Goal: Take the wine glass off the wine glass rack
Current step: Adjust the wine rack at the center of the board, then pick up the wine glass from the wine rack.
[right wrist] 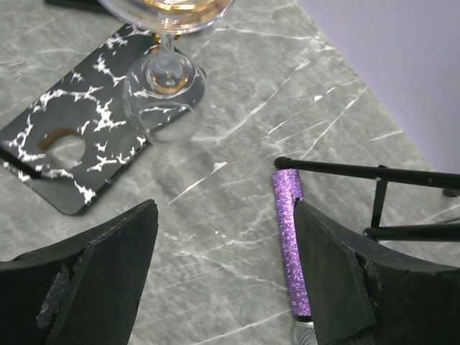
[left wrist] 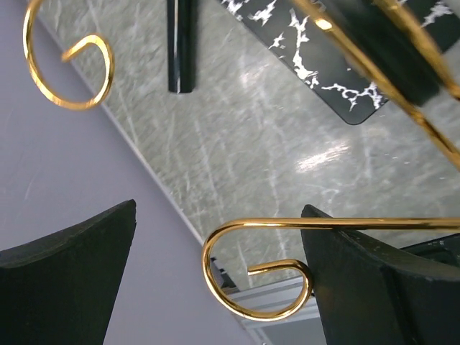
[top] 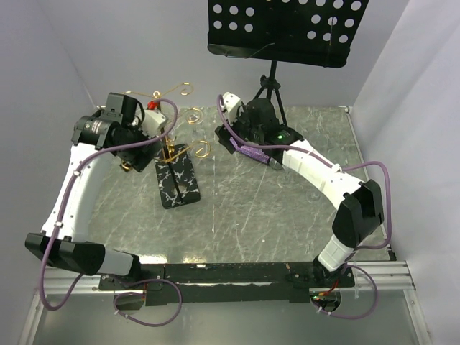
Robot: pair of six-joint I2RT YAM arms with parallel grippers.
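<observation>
Left tool (left wrist: pixel 219 210) spread wide, a gold curl of the rack (left wrist: pixel 273 223) between its fingers; right tool (right wrist: pixel 226 206) apart, empty, facing the glass (right wrist: pixel 164 90) by the base (right wrist: pixel 86 122).

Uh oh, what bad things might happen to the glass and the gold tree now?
The left hand is open with a curled gold arm by its fingers; a snag might tip the wine glass rack. The wine glass hangs above the hard table, and the open right hand isn't around it yet; a bump might drop and break it.
</observation>
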